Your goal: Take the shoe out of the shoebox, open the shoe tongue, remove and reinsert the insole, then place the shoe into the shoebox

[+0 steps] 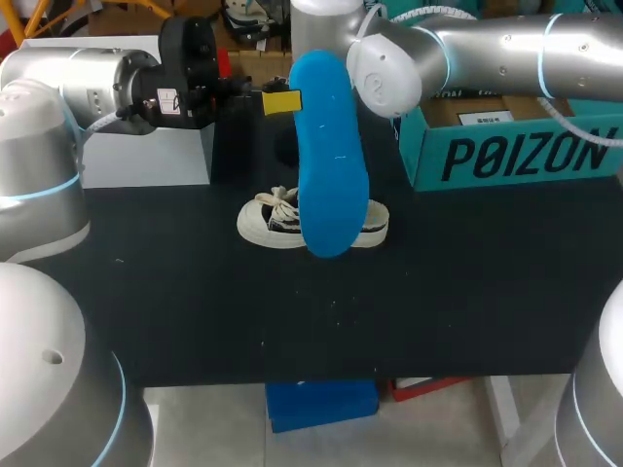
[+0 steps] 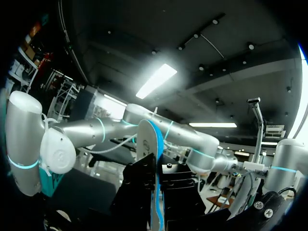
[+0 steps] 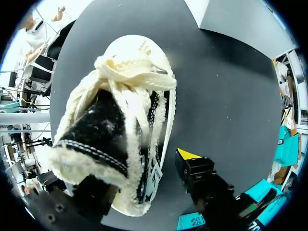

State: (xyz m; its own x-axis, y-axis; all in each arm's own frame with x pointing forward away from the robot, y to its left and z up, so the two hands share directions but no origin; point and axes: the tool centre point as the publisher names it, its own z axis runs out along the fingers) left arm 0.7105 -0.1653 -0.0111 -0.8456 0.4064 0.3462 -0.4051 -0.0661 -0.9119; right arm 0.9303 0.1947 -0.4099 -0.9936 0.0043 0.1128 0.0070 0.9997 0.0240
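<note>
while the head view gives you the whole layout, it hides your right gripper behind the insole, so you need the wrist views for the close work. from above you see your left arm coming in from the left, with the left gripper closed on the insole near its upper end. the blue insole hangs in the air, long side up and down, in front of the shoe. the shoe lies on the table near the middle, its pale sole showing on either side of the insole. your right arm comes in from the right above the shoebox. the shoebox stands at the far right of the table, well apart from the shoe.

the left wrist view adds the grip itself: the insole is seen edge-on, clamped from both sides in the left gripper, with the right arm ahead of it.

only the right wrist view shows the shoe up close. you see cream laces bunched over the front and a black tongue edged in cream fleece. the right gripper sits at the heel end, still open and not yet gripping the shoe.

the table is matt black, and a white box stands at its far left.
</note>
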